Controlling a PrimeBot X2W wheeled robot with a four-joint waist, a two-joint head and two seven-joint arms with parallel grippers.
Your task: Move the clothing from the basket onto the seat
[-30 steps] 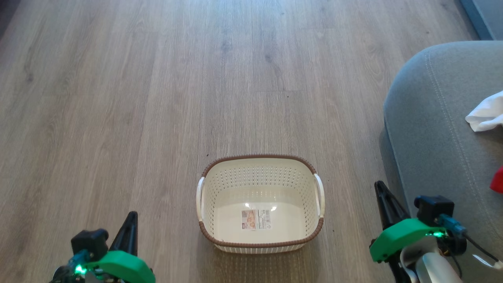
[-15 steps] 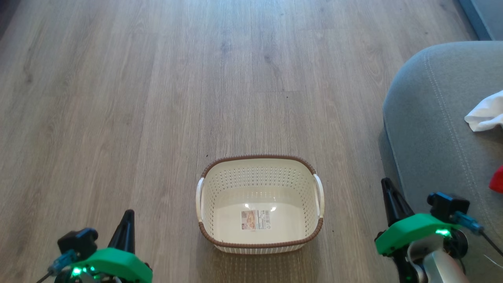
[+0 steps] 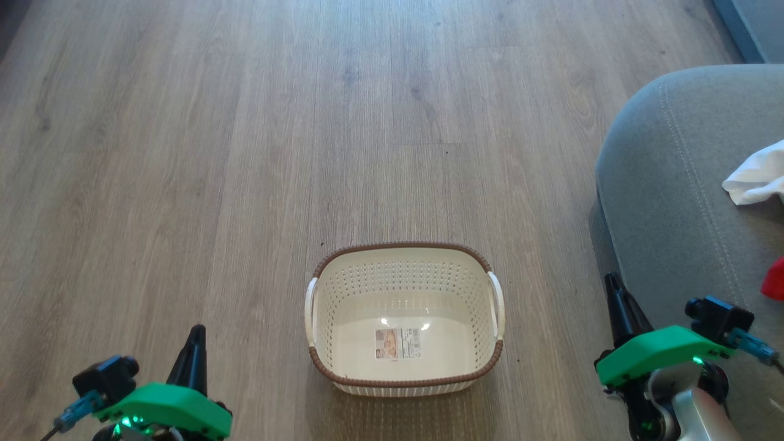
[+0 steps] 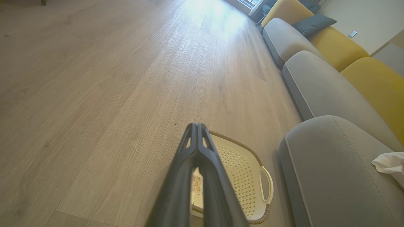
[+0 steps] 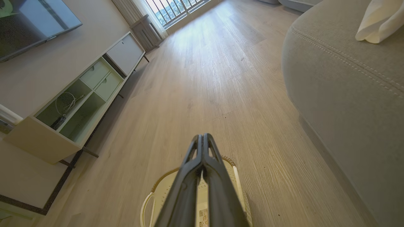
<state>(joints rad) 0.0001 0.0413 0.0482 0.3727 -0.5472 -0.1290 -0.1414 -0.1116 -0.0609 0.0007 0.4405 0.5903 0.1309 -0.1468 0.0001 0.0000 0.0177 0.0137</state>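
Two pieces of clothing, a white cloth (image 3: 754,180) and a red garment (image 3: 775,286), lie on the seat (image 3: 674,184), the basket (image 3: 404,381) on the floor (image 3: 245,153) empty (soft, light stuff, probably best pinched at a raised fold), with the left end effector (image 3: 196,332) and right end effector (image 3: 611,280) both closed on nothing.

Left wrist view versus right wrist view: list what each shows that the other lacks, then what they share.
Left wrist: yellow cushions, a dark pillow, the shut left end effector. Right wrist: a cabinet, a TV, the shut right end effector. Shared: the basket, the seat, a white cloth on it, the floor, a window.
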